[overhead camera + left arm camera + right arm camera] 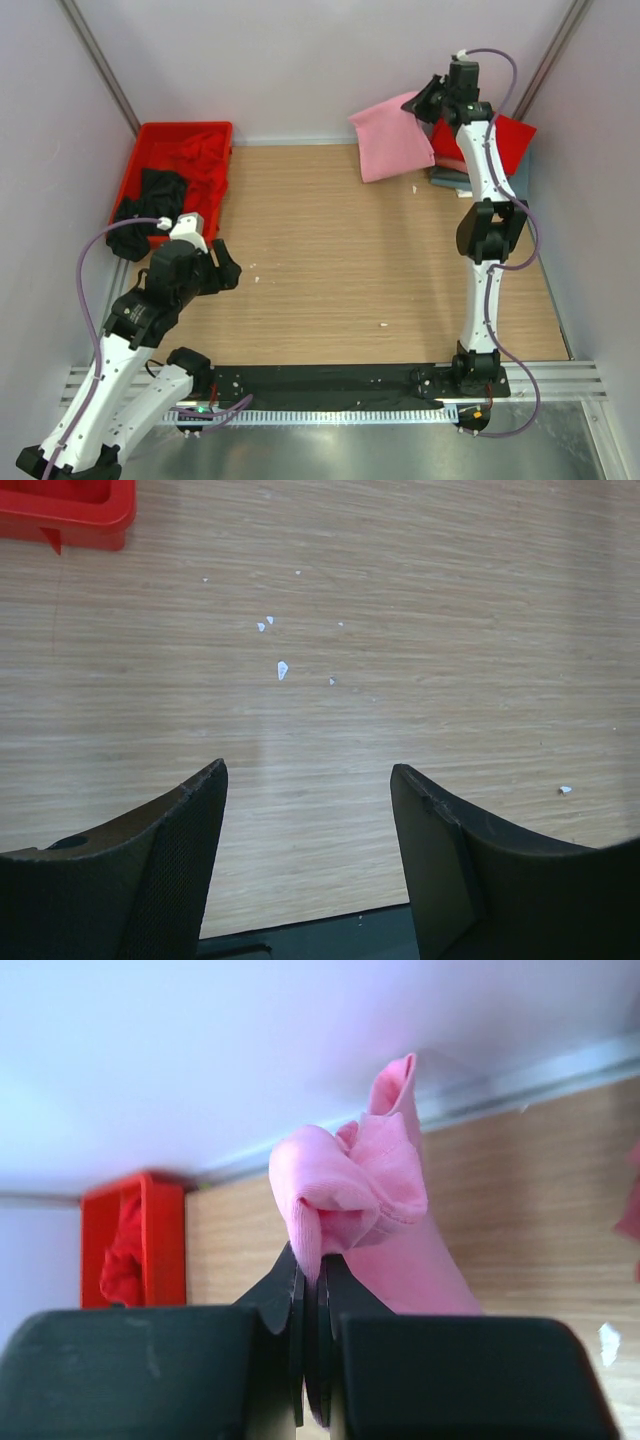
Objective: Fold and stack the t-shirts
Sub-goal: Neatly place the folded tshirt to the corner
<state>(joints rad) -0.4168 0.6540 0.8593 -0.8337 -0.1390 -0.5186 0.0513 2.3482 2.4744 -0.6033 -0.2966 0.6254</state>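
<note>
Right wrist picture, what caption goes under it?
Right gripper pinching a bunched pink t-shirt above the wooden table, red tray behind.

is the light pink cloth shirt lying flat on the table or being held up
Held up: the right gripper has its fingers shut on a bunched edge of the light pink cloth t-shirt, which hangs from them.

Left wrist view: red tray (66, 508) cut off by top-left corner. White specks (282, 669) on surface (470, 630) too small to identify. Right wrist view: my right fingers (283, 1295) hide the lower part of pink shirt (375, 1195).
</note>
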